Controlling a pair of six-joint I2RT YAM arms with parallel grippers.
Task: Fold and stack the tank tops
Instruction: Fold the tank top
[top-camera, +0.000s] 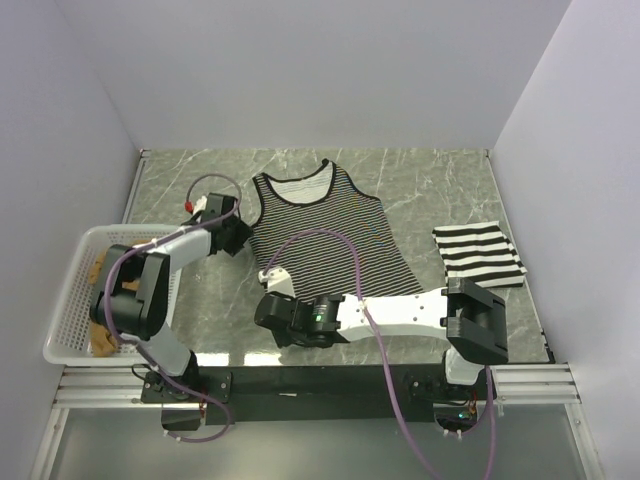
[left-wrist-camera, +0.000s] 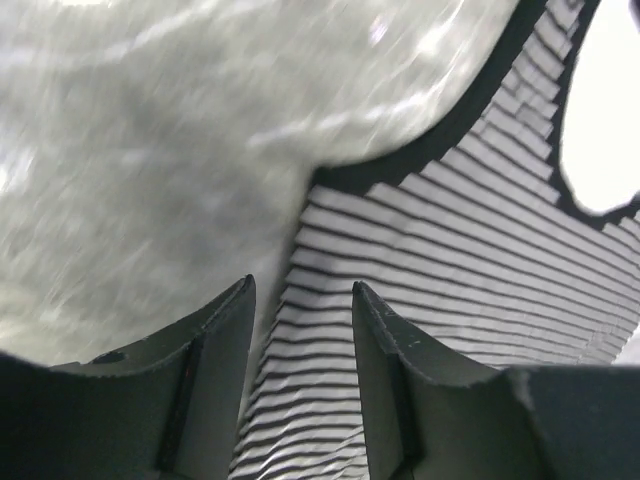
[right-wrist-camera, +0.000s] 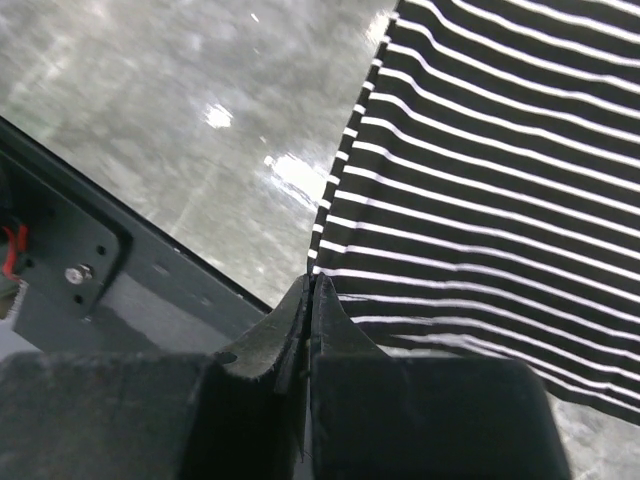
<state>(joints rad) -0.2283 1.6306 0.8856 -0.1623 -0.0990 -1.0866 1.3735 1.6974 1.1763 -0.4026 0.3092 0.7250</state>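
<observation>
The thin-striped tank top (top-camera: 325, 240) with the black-trimmed neck lies spread flat mid-table. My left gripper (top-camera: 240, 235) is open at its left side, below the armhole. In the left wrist view, the left gripper (left-wrist-camera: 300, 285) has the side edge of the thin-striped top (left-wrist-camera: 450, 260) between its fingers. My right gripper (top-camera: 268, 275) is at the top's near-left hem corner. In the right wrist view, the right gripper (right-wrist-camera: 312, 282) is shut on that corner of the cloth (right-wrist-camera: 480, 180). The wide-striped tank top (top-camera: 478, 253) lies folded at the right. The tan-brown top (top-camera: 103, 345) sits in the basket.
A white mesh basket (top-camera: 70, 290) stands at the table's left edge, beside the left arm. The right arm reaches leftward along the near edge, across the black rail (right-wrist-camera: 120, 270). White walls close the back and both sides.
</observation>
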